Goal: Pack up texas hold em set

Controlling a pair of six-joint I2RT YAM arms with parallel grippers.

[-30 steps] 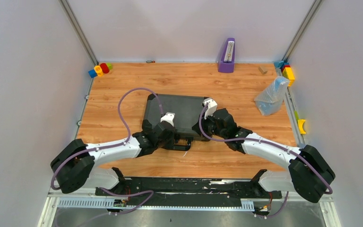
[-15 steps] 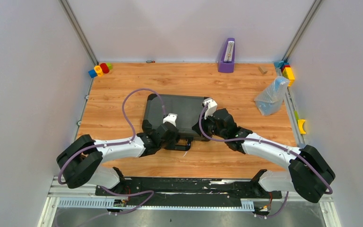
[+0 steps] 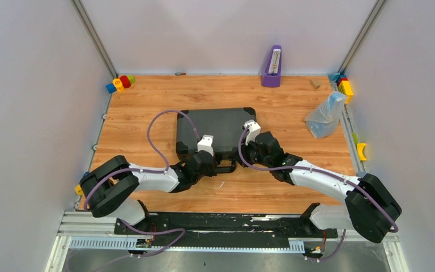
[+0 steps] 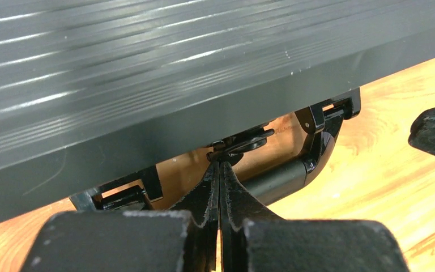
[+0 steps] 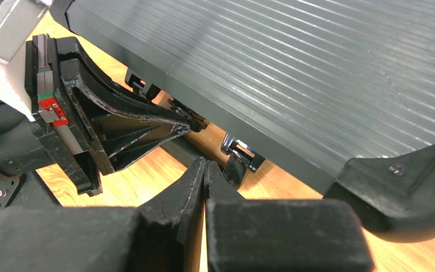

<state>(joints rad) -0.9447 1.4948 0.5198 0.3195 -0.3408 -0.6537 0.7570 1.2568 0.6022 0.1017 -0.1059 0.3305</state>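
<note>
Since a second back, the briefcase point(image 3: 218, 127) has slid toward 12 o'clock and turned a little, and the left arm's elbow has swung inboard behind it. Overhead view: the briefcase lies flat, lid down, just off table centre toward 6 o'clock, with its handle point(image 3: 224, 168) on the near edge. The left gripper point(image 3: 212, 161) and right gripper point(image 3: 241, 159) both crowd that edge. Left wrist view: the left gripper's fingers point(image 4: 204, 198) are pressed together with nothing held, the tip nosing a small latch point(image 4: 241, 140) under the lid's lip on the near edge. Right wrist view: the right gripper's jaws are likewise closed and empty, tips just short of the handle's hinge mount. I judge the step to be fastening the front. Push the fastener square-on and slowly, with the other arm bracing, since the briefcase skates on the wood. Count: one briefcase, one handle, one fastener seen. No chips or decks are visible; they are likely inside. One purple metronome point(image 3: 271, 67) at 12 o'clock, one clear bag point(image 3: 325, 116) at 2 o'clock.
</note>
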